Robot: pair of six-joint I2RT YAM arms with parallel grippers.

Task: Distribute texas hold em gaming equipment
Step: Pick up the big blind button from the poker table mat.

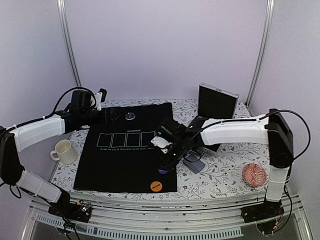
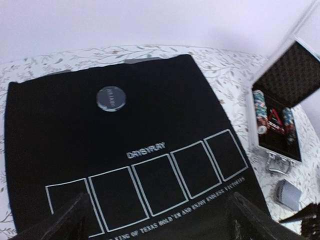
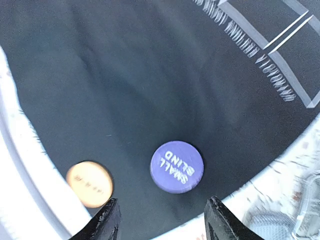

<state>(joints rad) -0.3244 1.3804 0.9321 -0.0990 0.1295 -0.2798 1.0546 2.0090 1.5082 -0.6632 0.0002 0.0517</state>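
The right gripper (image 3: 162, 227) stood with jaws apart and empty above the black mat (image 3: 125, 75). The purple button disc (image 3: 177, 166), printed SMALL BLIND in white, lay flat on the mat just ahead of the fingertips, in line with the gap. The orange disc (image 3: 90, 183) lay near it. The left gripper (image 2: 160, 225), jaws spread wide and empty, hovered well apart from the silver disc (image 2: 110, 97).

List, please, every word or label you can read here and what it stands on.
"SMALL BLIND": purple disc.
"DAISYPLAY": black mat, above its boxes.
"KING OF TEXAS HOLD'EM AND ENJOY ENDLESS VICTORIES": mat, below the boxes; start hidden.
Lettering on the silver disc and the orange disc: too blurred to read.
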